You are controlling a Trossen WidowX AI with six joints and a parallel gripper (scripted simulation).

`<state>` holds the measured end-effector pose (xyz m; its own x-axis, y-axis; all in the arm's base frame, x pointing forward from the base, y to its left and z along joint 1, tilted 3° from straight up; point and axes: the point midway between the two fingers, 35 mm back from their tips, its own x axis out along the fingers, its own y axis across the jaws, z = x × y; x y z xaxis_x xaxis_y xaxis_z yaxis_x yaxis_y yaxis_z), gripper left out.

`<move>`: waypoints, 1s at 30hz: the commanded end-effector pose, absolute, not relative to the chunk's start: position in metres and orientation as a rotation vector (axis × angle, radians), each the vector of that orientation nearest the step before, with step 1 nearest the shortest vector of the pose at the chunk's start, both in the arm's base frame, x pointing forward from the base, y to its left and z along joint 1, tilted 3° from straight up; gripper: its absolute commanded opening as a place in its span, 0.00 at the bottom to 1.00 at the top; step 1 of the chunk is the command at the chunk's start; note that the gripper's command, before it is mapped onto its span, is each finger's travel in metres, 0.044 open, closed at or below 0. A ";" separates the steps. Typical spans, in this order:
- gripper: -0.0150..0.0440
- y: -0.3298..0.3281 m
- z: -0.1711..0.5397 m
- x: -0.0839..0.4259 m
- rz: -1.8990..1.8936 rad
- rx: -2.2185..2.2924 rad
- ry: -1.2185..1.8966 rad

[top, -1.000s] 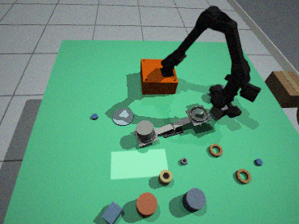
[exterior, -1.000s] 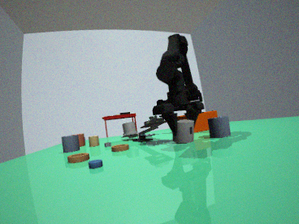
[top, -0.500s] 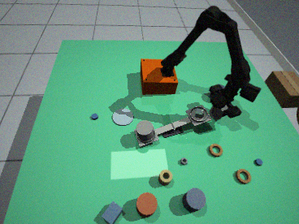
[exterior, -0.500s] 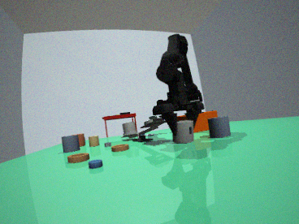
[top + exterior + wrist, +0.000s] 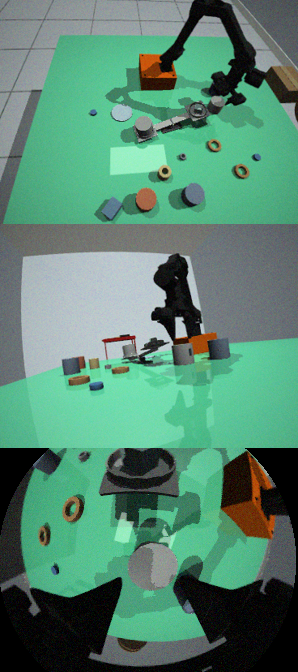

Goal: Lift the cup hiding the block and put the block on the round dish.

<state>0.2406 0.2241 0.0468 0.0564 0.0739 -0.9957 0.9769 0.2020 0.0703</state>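
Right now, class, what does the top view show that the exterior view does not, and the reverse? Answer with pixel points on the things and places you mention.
Only top: a pale round dish (image 5: 121, 113) and a brown cardboard-coloured box (image 5: 283, 86).
Only exterior: a red stand with thin legs (image 5: 118, 340).
Both: the grey balance (image 5: 163, 124) (image 5: 153, 351), the grey cylindrical cup beside it (image 5: 216, 104) (image 5: 183, 355), and the orange box (image 5: 158, 84) (image 5: 205, 344).
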 end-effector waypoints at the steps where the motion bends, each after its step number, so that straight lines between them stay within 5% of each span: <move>1: 0.73 0.224 0.058 0.242 -0.882 1.114 1.340; 30: 0.69 0.169 0.077 0.271 -0.153 0.320 1.478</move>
<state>0.2678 0.1752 0.0716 0.0812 0.0901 -0.9926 0.3816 0.9172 0.1144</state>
